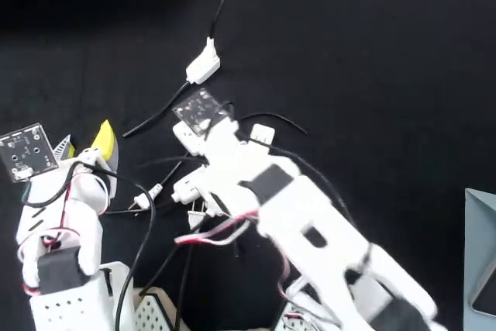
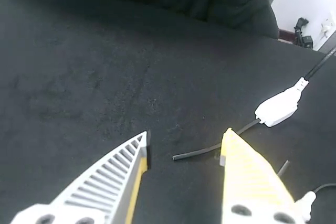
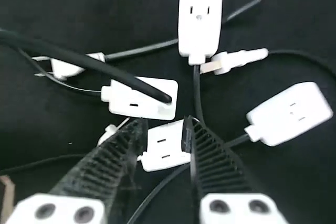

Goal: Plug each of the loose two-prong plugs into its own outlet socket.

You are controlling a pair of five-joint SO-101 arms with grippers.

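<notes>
- I've got the right end effector [image 3: 163,129] above the knot of cords at the middle of the tabletop [image 1: 372,75]. Its black fingers [image 3: 123,150] are closed to the width of a white socket block [image 3: 163,148], with the pads still above it.
- That block lies flat with its two slots facing up at my wrist camera. Its long axis runs straight across from one finger to the other.
- Just beyond it sits a second socket [image 3: 139,98], also flat, with a black cable [image 3: 79,59] draped over its face.
- Farther out is a three-hole socket [image 3: 199,17], face up, with its long axis pointing away from the end effector and its cord leaving the nearer end.
- A loose plug [image 3: 233,59] lies flat just beside that cord end, crosswise to the socket, with its tan end turned toward the cord.
- One more socket [image 3: 291,114] lies off to the side, tilted on the diagonal.
- The left end effector [image 2: 185,136] is at the near left, about half open over bare cloth and holding nothing.
- The far socket [image 1: 203,63] sits apart from the cluster, with its long axis running near-left to far-right and its cord leaving the far end.
</notes>
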